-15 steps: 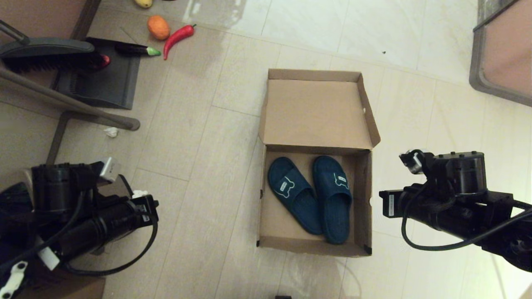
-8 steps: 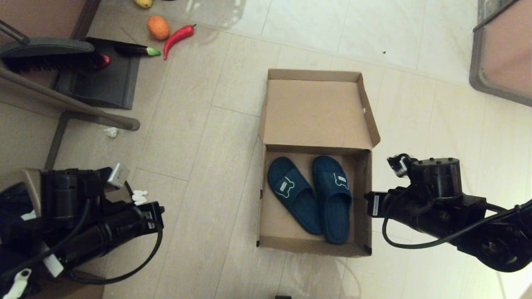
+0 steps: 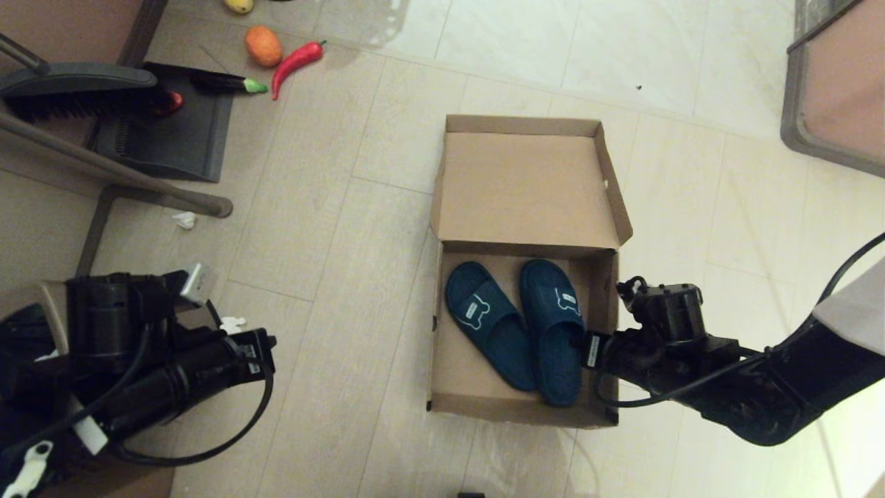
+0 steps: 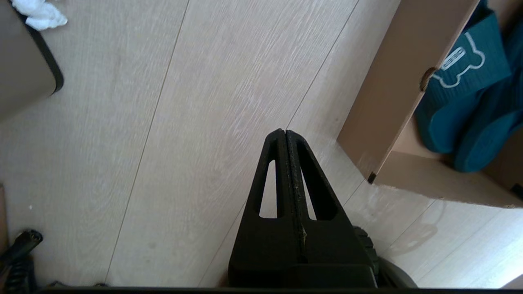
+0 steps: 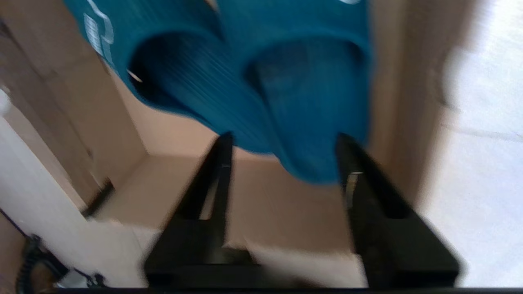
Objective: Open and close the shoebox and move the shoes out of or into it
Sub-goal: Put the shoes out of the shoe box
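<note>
The shoebox [image 3: 456, 373] stands open on the floor, its hinged lid [image 3: 525, 187] folded back on the far side. Both teal slippers lie in it side by side, the left one [image 3: 487, 321] angled and the right one [image 3: 556, 325] straight. My right arm [image 3: 650, 346] reaches over the box's right wall. In the right wrist view my right gripper [image 5: 282, 141] is open just above the heel of the right slipper [image 5: 310, 102], with nothing between its fingers. My left gripper [image 4: 284, 132] is shut and empty over bare floor, left of the shoebox's wall [image 4: 392, 94].
A dustpan with a brush [image 3: 166, 131], an eggplant [image 3: 225, 84], a red chili [image 3: 297, 61] and an orange [image 3: 263, 45] lie at the far left. Crumpled paper [image 3: 185, 220] lies by a metal bar. A brown bin [image 4: 20, 73] stands near my left arm. Furniture [image 3: 836, 90] fills the far right.
My right arm has moved left and downward, from beside the box to over its right wall, bringing the open gripper above the right slipper's heel. The left arm barely shifted.
</note>
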Motion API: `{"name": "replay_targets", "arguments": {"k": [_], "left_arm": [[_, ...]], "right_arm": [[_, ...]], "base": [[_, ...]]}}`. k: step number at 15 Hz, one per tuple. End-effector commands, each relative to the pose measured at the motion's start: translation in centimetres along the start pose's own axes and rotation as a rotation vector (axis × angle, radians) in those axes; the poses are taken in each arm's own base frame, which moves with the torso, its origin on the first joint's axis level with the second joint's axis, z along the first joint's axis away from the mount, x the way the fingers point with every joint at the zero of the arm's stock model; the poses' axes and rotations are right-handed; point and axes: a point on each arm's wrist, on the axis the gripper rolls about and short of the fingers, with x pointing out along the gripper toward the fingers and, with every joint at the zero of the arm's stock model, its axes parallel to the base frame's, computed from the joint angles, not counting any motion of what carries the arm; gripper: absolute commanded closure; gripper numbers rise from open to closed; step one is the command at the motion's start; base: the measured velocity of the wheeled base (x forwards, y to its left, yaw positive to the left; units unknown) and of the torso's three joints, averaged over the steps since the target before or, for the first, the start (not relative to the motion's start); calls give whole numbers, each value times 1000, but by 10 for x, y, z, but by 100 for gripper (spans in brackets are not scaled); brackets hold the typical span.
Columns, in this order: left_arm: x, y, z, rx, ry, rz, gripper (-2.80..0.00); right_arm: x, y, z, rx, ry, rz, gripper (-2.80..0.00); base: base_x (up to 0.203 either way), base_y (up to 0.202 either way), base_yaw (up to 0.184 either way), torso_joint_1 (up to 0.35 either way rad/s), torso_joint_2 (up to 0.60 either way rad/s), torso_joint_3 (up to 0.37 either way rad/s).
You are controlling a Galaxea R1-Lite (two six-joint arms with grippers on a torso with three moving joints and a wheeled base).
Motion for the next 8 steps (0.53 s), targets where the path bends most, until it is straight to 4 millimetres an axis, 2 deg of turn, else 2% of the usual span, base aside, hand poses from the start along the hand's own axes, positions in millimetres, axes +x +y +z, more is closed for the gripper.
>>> {"name": "replay_targets", "arguments": {"k": [1,4,8], "left_arm": [[3,-1,3,-2,-5,0,0],[6,-1,2,-2,3,5,0],[11,-1,0,-2,18,7,0]], "right_arm": [[20,2,-13,-4,30,-1,-280],[44,9,-14,99,-2,23,-280],[63,12,-12,273,-19,34,-280]], "base": [[0,0,0,0,0,0],[0,0,0,0,0,0],[0,0,0,0,0,0]]}}
